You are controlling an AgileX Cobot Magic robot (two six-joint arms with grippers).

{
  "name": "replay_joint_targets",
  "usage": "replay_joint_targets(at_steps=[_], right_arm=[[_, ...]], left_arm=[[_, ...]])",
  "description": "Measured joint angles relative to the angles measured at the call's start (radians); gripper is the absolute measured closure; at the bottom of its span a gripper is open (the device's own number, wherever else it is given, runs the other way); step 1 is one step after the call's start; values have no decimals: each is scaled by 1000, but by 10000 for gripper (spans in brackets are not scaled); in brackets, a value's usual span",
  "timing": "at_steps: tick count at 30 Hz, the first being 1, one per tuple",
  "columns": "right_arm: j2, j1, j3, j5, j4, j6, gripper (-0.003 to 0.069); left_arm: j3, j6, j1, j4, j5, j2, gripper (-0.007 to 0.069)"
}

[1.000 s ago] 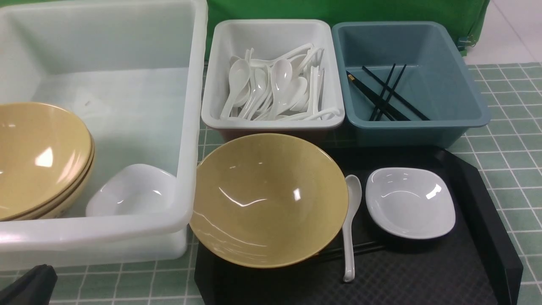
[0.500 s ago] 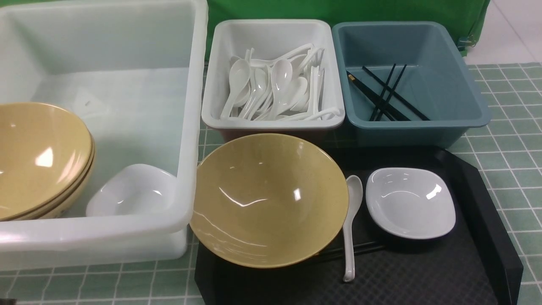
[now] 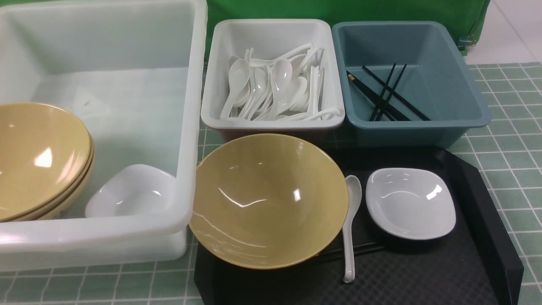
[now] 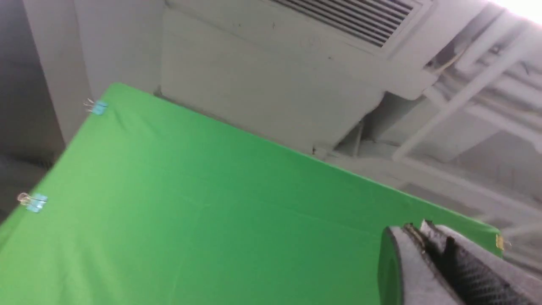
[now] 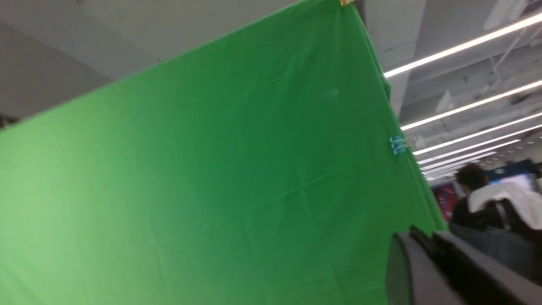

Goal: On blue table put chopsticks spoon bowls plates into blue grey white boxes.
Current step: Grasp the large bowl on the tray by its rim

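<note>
Neither arm is showing in the front view. Both wrist cameras are pointing up at the green backdrop (image 4: pixel 190 203), so the arms are hanging well away from the dishes. The left claw (image 4: pixel 423 228) is clenched on nothing, and the right claw (image 5: pixel 423 235) is looking closed too, with nothing between its fingers.

On the worktop (image 3: pixel 499 161), the black tray (image 3: pixel 423 275) is carrying what is left to sort. There is a tan bowl (image 3: pixel 269 199), a white soup spoon (image 3: pixel 349 228) lying just beside its rim, a small white plate (image 3: pixel 410 202), and black chopsticks (image 3: pixel 368 246) peeking out from under bowl and spoon. The translucent tub (image 3: pixel 197 106) is already holding stacked bowls (image 3: pixel 38 156) and a second plate (image 3: pixel 131 192). The white box (image 3: pixel 271 123) is holding sorted spoons (image 3: pixel 281 80), and the blue-grey box (image 3: pixel 423 133) sorted chopsticks (image 3: pixel 386 86).

The bowl is probably coming first, since it is covering the chopsticks. A claw should be opening wide before descending and pinching the rim on the side nearest the tub. It should then be lifting clear of the tub's wall and nesting the bowl onto the stack without knocking the spoon.
</note>
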Motion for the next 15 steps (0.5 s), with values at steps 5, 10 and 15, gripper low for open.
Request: replay_joint_targets(at_steps=[5, 10, 15], right_arm=[[144, 0, -232, 283, 0, -340, 612], [322, 2, -274, 517, -1, -485, 612], [460, 61, -272, 927, 18, -507, 612]], left_arm=[[-293, 164, 0, 0, 343, 235, 620], [-389, 181, -12, -10, 512, 515, 620], [-559, 196, -131, -86, 972, 817, 620]])
